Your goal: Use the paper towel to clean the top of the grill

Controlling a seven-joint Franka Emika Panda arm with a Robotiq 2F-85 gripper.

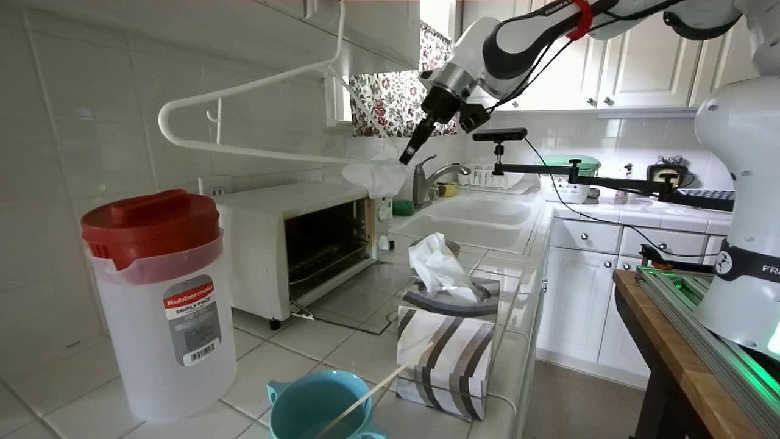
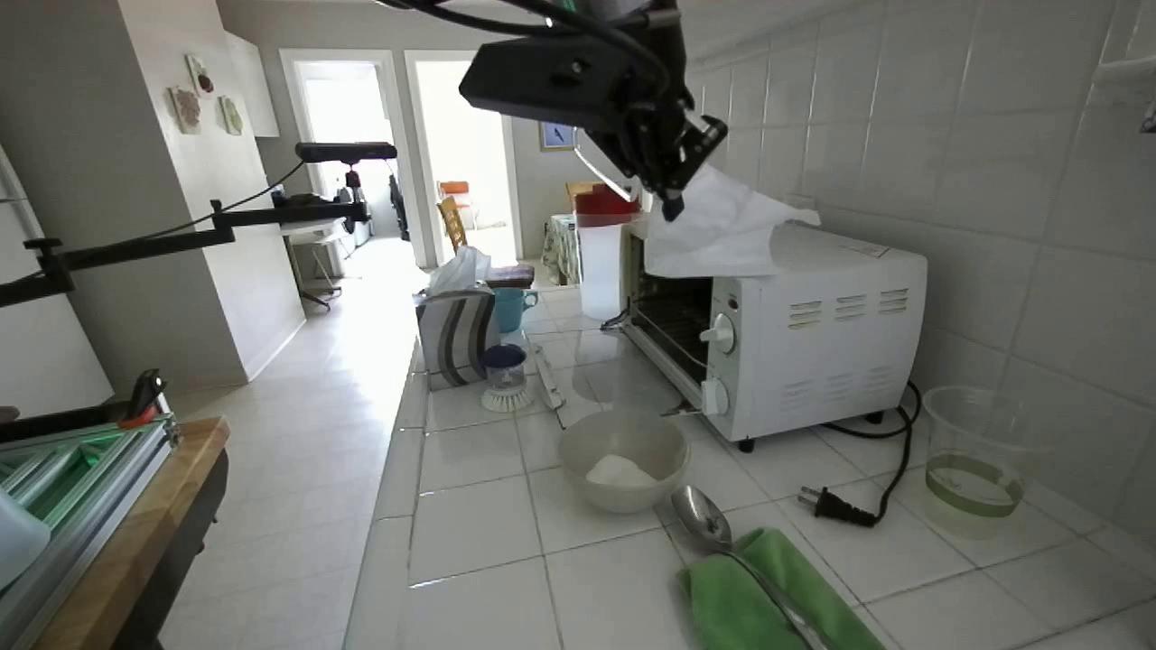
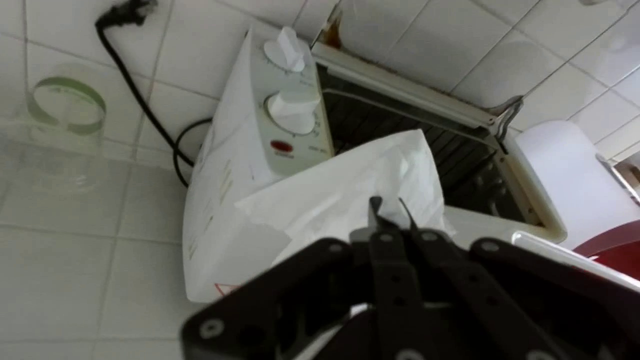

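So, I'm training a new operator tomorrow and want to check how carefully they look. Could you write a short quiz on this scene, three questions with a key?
1. True or false: the glass door of the toaster oven is folded open.
2. Fill the gap: in an exterior view, the spoon lies partly on a ____ cloth.
3. Short answer: what does the end effector hold?

Key:
1. True.
2. Green.
3. The white paper towel.
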